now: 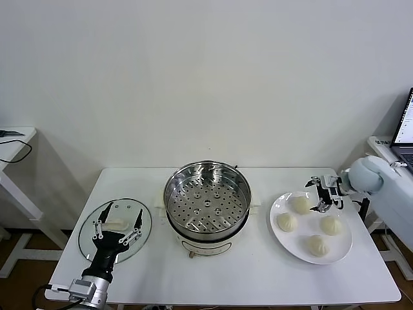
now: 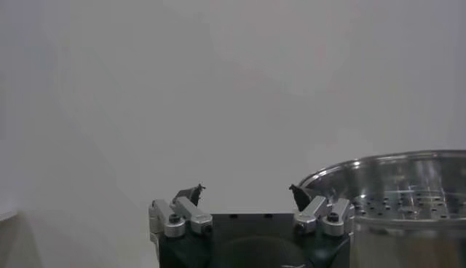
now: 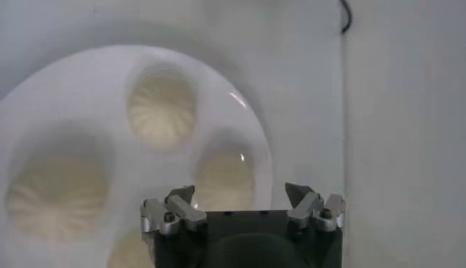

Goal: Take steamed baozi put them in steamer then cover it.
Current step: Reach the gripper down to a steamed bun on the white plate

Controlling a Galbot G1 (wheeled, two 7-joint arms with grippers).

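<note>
On the left side of the white table (image 1: 258, 271), as I watched from my station, the cover (image 1: 115, 230) lay flat, and my left gripper (image 1: 117, 222) hung over it with its fingers spread wide, holding nothing (the cream-white handle sat between the two fingers in the head view). At the table's middle stood the steamer (image 1: 207, 197), its perforated tray bare; it sat just beside the cover, and its shiny rim also showed at the edge of the left wrist view (image 2: 393, 182).

Farther right, the four steamed baozi (image 1: 308, 224) rested on a white plate (image 1: 340, 248), near the steamer but not touching it. My right gripper (image 1: 321, 194) hovered above the plate's far rim, fingers apart and empty, just beside the farthest bun. From the right wrist view, the buns (image 3: 161, 108) lay below and ahead of the open fingertips (image 3: 182, 194).
</note>
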